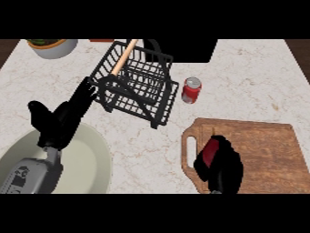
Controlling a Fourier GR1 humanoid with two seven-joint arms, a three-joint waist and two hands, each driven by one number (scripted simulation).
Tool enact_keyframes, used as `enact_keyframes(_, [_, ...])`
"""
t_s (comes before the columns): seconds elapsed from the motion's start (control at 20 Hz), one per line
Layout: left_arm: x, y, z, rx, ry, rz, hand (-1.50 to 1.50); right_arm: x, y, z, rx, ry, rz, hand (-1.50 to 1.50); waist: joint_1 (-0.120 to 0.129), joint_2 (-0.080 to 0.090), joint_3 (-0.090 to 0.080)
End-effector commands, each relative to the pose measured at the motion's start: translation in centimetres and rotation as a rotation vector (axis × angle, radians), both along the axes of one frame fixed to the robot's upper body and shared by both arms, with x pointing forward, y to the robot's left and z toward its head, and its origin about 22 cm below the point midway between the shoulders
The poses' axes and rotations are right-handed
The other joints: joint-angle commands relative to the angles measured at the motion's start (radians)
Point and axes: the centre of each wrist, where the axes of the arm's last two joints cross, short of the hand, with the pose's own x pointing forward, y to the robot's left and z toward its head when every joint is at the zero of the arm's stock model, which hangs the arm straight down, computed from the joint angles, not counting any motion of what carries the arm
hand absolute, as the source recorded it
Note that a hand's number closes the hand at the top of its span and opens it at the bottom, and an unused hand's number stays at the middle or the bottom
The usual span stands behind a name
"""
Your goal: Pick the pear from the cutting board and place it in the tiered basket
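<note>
Near cutting board left edge, right robot hand curled around pear.

Illumination even and moderately bright across the pale counter; source direction cannot be told. Shadows weak: only a faint dark patch under the wire basket. Black hands read as near-silhouettes, little surface detail. No glare on the red can. Fine detail soft throughout.

Tiered basket left of can, behind cutting board
</note>
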Motion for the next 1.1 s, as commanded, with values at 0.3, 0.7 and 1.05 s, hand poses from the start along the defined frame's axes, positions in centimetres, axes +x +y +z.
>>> enact_keyframes(0.3, [-1.3, 0.6, -2.1, -0.038, 0.067, 0.053, 0.00, -6.3, 6.9, 9.4, 0.120, -0.234, 0.069, 1.50, -0.043, -0.002, 0.000])
enact_keyframes(0.7, [-1.4, 1.3, -1.9, -0.045, 0.076, 0.056, 0.00, -7.3, 7.1, 14.6, -0.038, -0.445, 0.092, 1.50, -0.040, 0.005, 0.000])
enact_keyframes(1.05, [-1.0, -0.2, -1.0, -0.023, 0.048, 0.035, 0.00, -7.2, 6.8, 17.5, -0.132, -0.489, 0.117, 1.50, -0.031, 0.007, 0.000])
